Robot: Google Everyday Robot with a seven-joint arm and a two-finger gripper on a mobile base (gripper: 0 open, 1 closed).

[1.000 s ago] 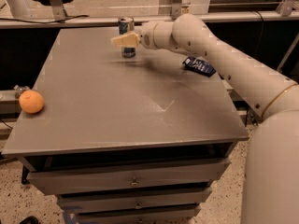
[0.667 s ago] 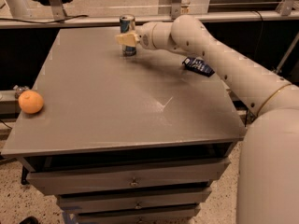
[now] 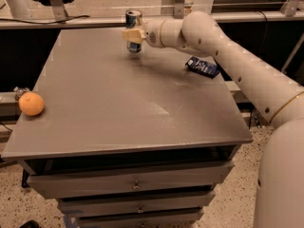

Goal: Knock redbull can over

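The redbull can [image 3: 133, 20] is held upright just above the far edge of the grey table [image 3: 109, 103], blue and silver with a silver top. My gripper [image 3: 132, 35] reaches in from the right on a long white arm and its cream fingertips sit right in front of the can's middle, hiding part of it. The can's bottom shows below the fingers. The fingers grip the can.
An orange [image 3: 31, 103] lies near the table's left front edge. A flat dark blue packet [image 3: 202, 66] lies at the right side behind my arm. Drawers sit under the tabletop. A metal rail and frame run behind the table.
My gripper has closed on the can and lifted it slightly. The can is still upright, but off the table.
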